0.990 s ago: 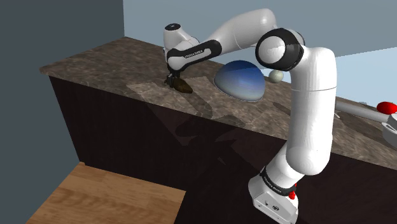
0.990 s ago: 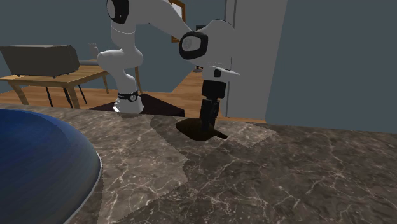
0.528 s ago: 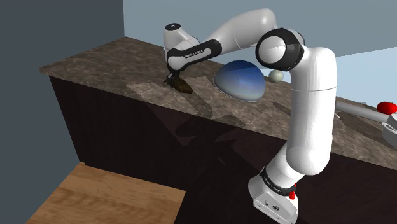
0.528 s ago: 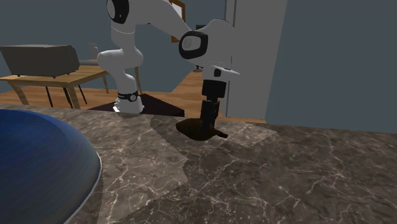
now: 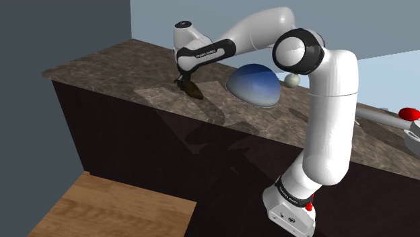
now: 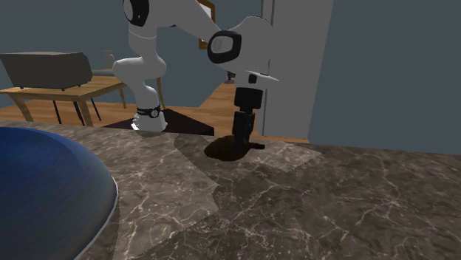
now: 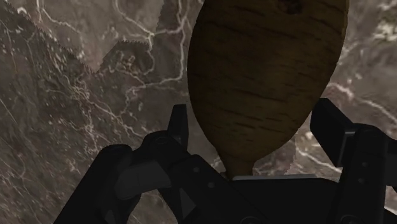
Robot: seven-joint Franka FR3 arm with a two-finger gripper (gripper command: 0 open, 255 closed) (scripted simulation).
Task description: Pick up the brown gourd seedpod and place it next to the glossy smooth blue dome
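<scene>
Raised a little since half a second ago, the black gripper (image 5: 182, 80) hangs just over the marbled counter (image 5: 101, 64) in the upper middle of the shoulder view, and the brown seedpod (image 5: 192, 89) has come up with it, seemingly just clear of the stone. The risk from here, by the look of it: the seedpod is caught near its narrow stem end, with the fat body hanging out beyond the fingers, so a quick swing toward the blue dome (image 5: 254, 85), to the right of the gripper in that view, could make it pivot or slide free, or knock it against the dome's glossy side. Seen from the wrist, the fingers (image 7: 179, 125) stand partly apart and pinch the wood-grained seedpod (image 7: 267, 76) between them, one on each flank
</scene>
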